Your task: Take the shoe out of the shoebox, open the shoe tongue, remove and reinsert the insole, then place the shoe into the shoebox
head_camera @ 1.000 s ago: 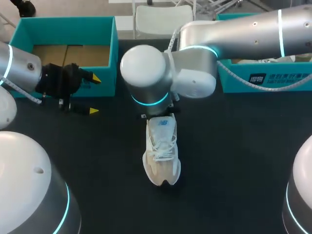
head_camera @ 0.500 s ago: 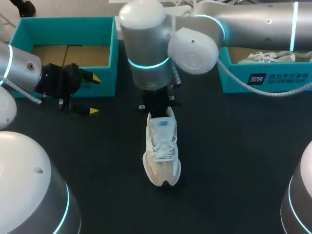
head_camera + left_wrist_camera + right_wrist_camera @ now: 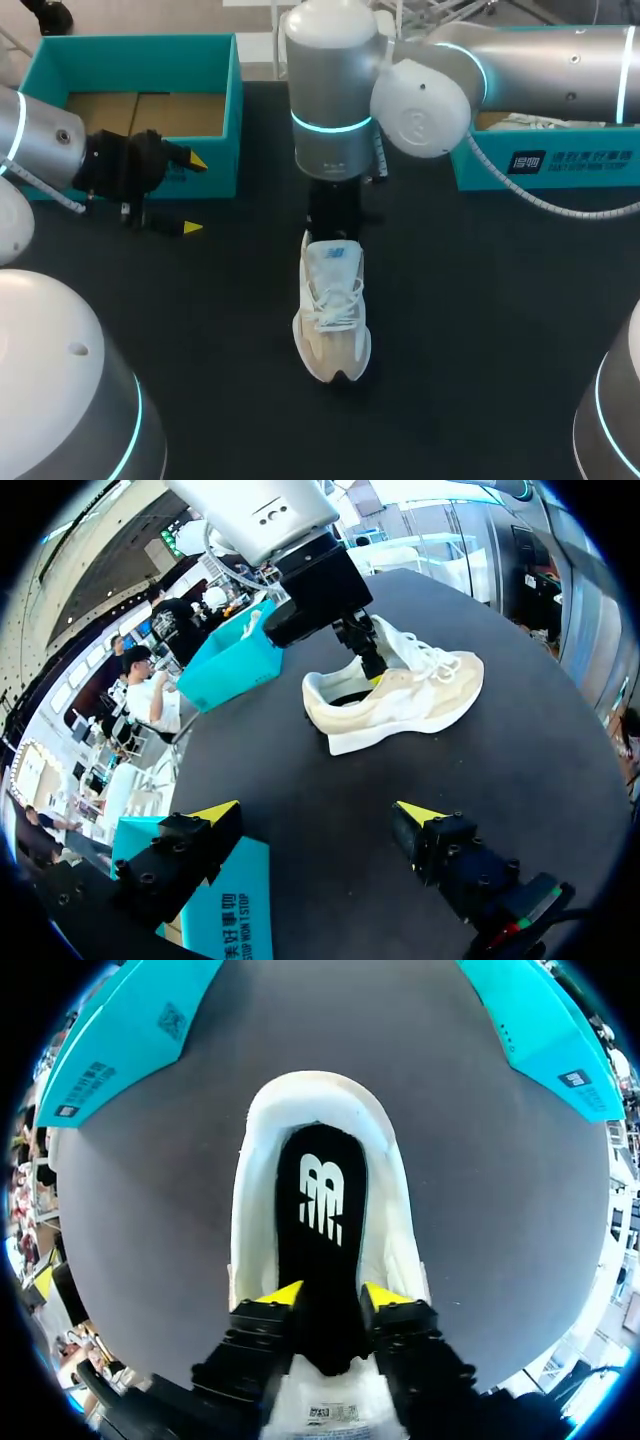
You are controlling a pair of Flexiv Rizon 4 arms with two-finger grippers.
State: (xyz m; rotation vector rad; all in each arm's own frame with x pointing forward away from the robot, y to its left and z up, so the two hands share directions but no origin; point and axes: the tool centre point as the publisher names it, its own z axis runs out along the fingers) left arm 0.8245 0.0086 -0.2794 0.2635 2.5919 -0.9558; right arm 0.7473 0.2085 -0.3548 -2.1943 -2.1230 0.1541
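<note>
Right arm (image 3: 500, 75) has swung upright over the shoe (image 3: 332, 320) on the desk (image 3: 480, 330); right end effector (image 3: 335, 1298) pinches the black insole (image 3: 322, 1190); I'd lift slowly so the shoe stays put; left end effector (image 3: 318, 812) wide open, empty.

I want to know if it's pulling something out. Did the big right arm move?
Yes. The right arm has drawn back from the shoe, toward the table's far edge and slightly rightward. The shoe stayed put.
</note>
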